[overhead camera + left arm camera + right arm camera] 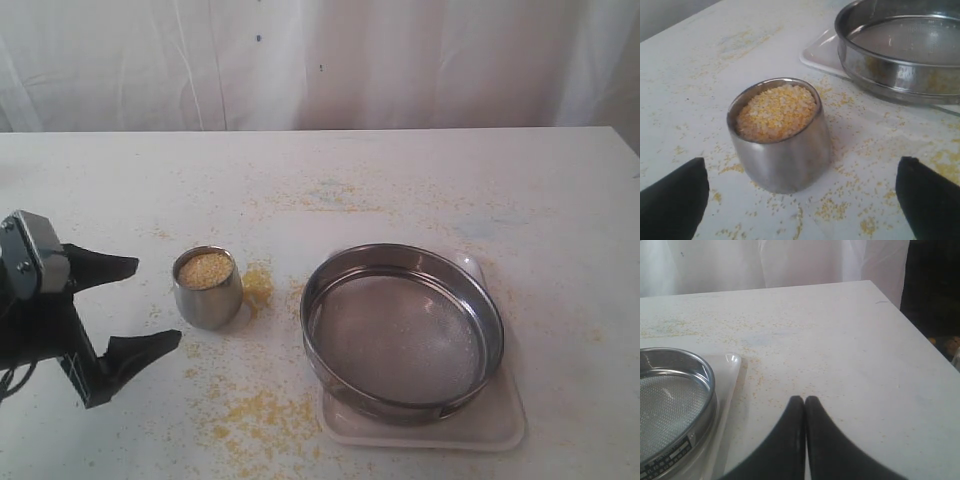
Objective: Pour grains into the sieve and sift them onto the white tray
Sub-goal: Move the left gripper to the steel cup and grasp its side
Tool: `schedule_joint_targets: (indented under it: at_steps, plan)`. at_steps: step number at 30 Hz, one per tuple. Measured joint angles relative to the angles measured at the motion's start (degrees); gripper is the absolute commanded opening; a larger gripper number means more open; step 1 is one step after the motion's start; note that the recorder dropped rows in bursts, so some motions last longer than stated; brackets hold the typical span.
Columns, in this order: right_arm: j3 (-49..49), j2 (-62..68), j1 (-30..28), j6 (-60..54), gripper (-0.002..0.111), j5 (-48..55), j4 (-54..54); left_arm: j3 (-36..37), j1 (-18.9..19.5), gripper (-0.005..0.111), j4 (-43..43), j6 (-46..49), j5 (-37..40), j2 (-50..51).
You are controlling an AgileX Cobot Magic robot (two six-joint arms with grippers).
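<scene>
A small steel cup (208,292) heaped with yellow grains (205,270) stands on the table, left of the sieve (400,330). The sieve, a wide steel ring with grey mesh and no grains in it, rests on the white tray (500,425). My left gripper (157,303) is open just left of the cup, and its black fingers (675,200) are spread wider than the cup (782,150) without touching it. My right gripper (805,399) is shut on nothing, high over bare table beside the tray's corner (732,370). It does not show in the exterior view.
Spilled grains (255,410) lie scattered over the table in front of the cup, with a small heap (258,285) right beside it. The table's right edge (920,335) runs close to my right gripper. A white curtain (320,60) hangs behind the table.
</scene>
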Motion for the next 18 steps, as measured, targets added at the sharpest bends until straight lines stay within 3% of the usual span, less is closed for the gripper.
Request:
schedule_joint_targets:
  at_steps: [7,18]
  plan:
    - [0.0,0.0,0.0,0.0,0.0,0.0,0.0,-0.6,-4.4,0.105,-8.1,7.8,-0.4,5.2]
    - [0.0,0.0,0.0,0.0,0.0,0.0,0.0,-12.1,-8.1,0.105,-11.1,8.6,-0.4,12.8]
